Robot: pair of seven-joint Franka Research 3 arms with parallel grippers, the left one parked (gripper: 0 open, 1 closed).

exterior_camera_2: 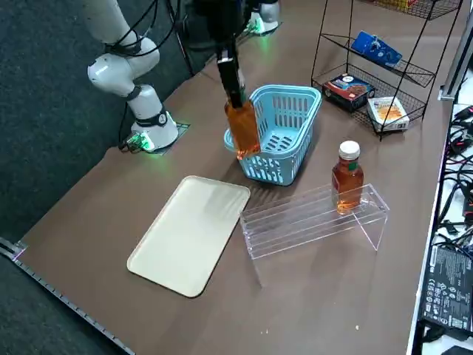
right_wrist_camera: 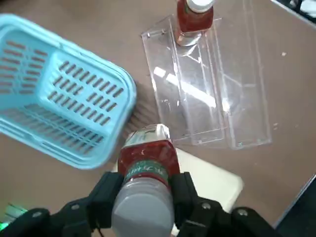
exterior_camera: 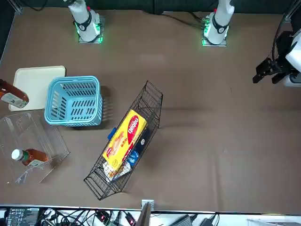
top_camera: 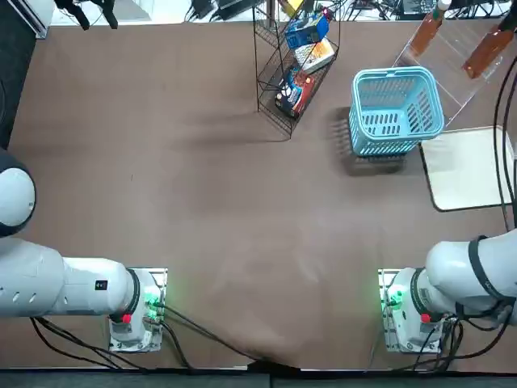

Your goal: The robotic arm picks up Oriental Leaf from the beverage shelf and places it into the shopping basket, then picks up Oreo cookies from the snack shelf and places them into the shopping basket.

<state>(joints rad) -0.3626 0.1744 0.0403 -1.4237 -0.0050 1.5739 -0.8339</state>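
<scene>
My right gripper (exterior_camera_2: 232, 87) is shut on the cap end of an Oriental Leaf bottle (exterior_camera_2: 242, 129) of amber tea, which hangs upright in the air. In the wrist view the gripper (right_wrist_camera: 145, 195) clamps the bottle (right_wrist_camera: 146, 160) above the cream tray's corner, between the shopping basket (right_wrist_camera: 64, 44) and the beverage shelf (right_wrist_camera: 207, 89). The light blue basket (top_camera: 393, 74) (exterior_camera_2: 284, 90) holds nothing. The held bottle (top_camera: 489, 48) (exterior_camera: 11, 96) shows at the picture edge in the top and front views. The blue Oreo cookies (top_camera: 305, 32) (exterior_camera_2: 375, 48) lie on the wire rack's middle tier.
A second tea bottle (exterior_camera_2: 347, 177) (exterior_camera: 29, 156) stands on the clear shelf (exterior_camera_2: 310, 218). A cream tray (exterior_camera_2: 192, 233) (top_camera: 464, 170) lies beside the basket. The black wire rack (top_camera: 295, 73) (exterior_camera: 127, 146) holds a yellow pack and other snacks.
</scene>
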